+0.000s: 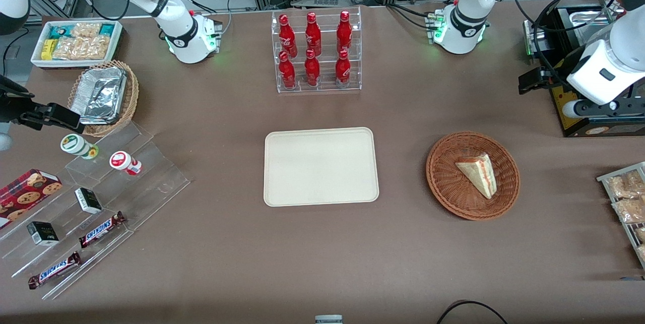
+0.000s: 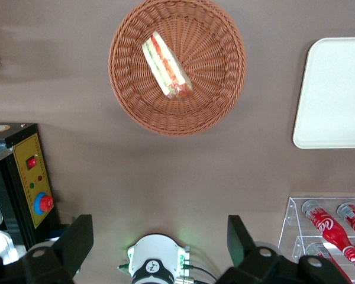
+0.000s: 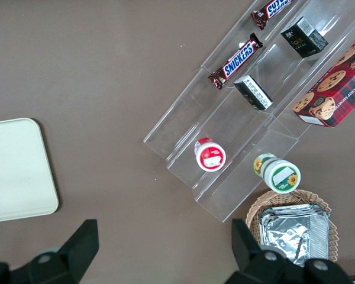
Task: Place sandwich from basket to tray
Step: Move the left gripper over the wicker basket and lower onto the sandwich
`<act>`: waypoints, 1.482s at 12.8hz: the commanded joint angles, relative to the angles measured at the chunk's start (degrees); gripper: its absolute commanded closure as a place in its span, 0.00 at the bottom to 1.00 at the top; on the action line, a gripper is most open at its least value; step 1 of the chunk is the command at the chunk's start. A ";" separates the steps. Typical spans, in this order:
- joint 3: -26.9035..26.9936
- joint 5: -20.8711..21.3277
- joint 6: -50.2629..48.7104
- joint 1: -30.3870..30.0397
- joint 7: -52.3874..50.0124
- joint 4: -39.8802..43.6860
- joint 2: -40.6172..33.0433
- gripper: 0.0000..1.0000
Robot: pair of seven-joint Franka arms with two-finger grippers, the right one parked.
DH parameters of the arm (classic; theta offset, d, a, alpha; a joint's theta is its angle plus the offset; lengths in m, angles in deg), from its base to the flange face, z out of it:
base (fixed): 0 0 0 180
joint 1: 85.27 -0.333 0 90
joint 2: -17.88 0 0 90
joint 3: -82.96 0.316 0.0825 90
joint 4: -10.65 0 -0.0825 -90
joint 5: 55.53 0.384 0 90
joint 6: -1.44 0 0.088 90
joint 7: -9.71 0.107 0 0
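1. Nothing of the task done yet, judging by the layout: sandwich (image 1: 478,174) lying wrapped in the basket (image 1: 443,183), red and green filling edge showing; tray (image 1: 320,167) bare on the bench (image 1: 322,263).
2. All steps left: descent, grasp, lift, carry across to the tray, release.
3. Jaws of the gripper (image 2: 160,239) spread wide and holding nothing, raised high above the bench at the working arm's end.
4. Sandwich well apart from the jaws, lower and ahead of the gap between them, slightly off its centre line; no contact.
5. Basket wholly clear of the fingers (image 2: 77,239); tray well apart from the jaws, off to one side.
6. Rack of red bottles (image 1: 316,52) near the jaws' level sideways, untouched.
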 commanded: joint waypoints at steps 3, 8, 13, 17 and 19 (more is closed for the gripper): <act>-0.39 1.95 4.17 0.04 1.12 -1.10 1.56 0.00; -0.48 2.12 15.76 0.13 1.20 -11.01 1.48 0.00; -0.48 2.21 27.88 -0.13 1.12 -20.42 2.79 0.00; -0.30 2.21 42.20 -0.40 1.12 -30.17 3.24 0.00; -0.13 2.12 47.74 -0.57 1.03 -33.08 4.55 0.00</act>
